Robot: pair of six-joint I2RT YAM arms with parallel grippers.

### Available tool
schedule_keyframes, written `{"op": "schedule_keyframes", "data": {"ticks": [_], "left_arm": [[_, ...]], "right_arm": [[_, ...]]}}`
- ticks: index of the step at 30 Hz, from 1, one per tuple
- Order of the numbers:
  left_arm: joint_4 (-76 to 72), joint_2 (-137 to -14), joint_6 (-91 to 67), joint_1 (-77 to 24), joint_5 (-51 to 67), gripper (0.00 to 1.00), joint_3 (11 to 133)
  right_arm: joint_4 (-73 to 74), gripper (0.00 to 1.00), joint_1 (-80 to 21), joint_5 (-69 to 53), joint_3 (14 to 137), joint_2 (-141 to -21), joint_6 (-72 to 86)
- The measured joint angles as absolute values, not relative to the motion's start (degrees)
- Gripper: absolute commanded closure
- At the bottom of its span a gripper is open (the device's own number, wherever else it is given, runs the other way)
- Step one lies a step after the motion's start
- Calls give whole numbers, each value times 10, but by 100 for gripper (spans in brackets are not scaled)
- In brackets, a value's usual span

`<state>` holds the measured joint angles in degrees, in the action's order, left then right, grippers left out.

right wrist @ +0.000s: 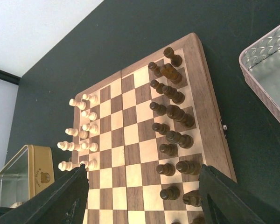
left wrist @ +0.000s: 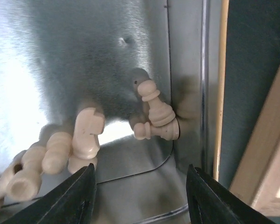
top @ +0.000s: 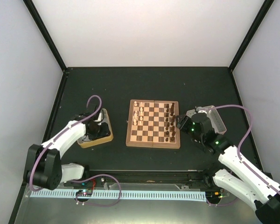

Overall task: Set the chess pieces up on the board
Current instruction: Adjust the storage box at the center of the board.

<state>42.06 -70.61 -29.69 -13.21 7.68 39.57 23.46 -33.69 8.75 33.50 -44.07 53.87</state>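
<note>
The chessboard [top: 153,124] lies mid-table, with dark pieces [top: 169,122] along its right side and pale pieces [top: 138,115] on its left far half; it also shows in the right wrist view [right wrist: 130,154]. My left gripper [left wrist: 140,196] is open inside the gold-tan tin [top: 96,135], just short of several pale pieces: two lying pawns [left wrist: 156,119] by the tin wall and a knight [left wrist: 86,135] among others at left. My right gripper [right wrist: 142,196] is open and empty, above the board's right side [top: 183,122].
The silver-grey tray [top: 214,116] stands right of the board, behind my right wrist; its corner shows in the right wrist view [right wrist: 270,74]. The tin's shiny wall [left wrist: 191,84] is close on the right of my left fingers. Pale walls edge the table.
</note>
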Motion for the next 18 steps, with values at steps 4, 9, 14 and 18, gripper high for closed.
{"op": "schedule_keyframes", "data": {"ticks": [4, 9, 14, 18], "left_arm": [[400, -735, -299, -132, 141, 46, 396], [373, -761, -318, -132, 195, 48, 401], [363, -811, -328, -132, 196, 44, 452], [378, -809, -339, -132, 108, 39, 472]], "right_arm": [[232, 35, -337, 88, 338, -460, 531], [228, 35, -337, 88, 349, -491, 514], [217, 34, -337, 88, 350, -509, 507], [209, 34, -337, 88, 350, -518, 498]]}}
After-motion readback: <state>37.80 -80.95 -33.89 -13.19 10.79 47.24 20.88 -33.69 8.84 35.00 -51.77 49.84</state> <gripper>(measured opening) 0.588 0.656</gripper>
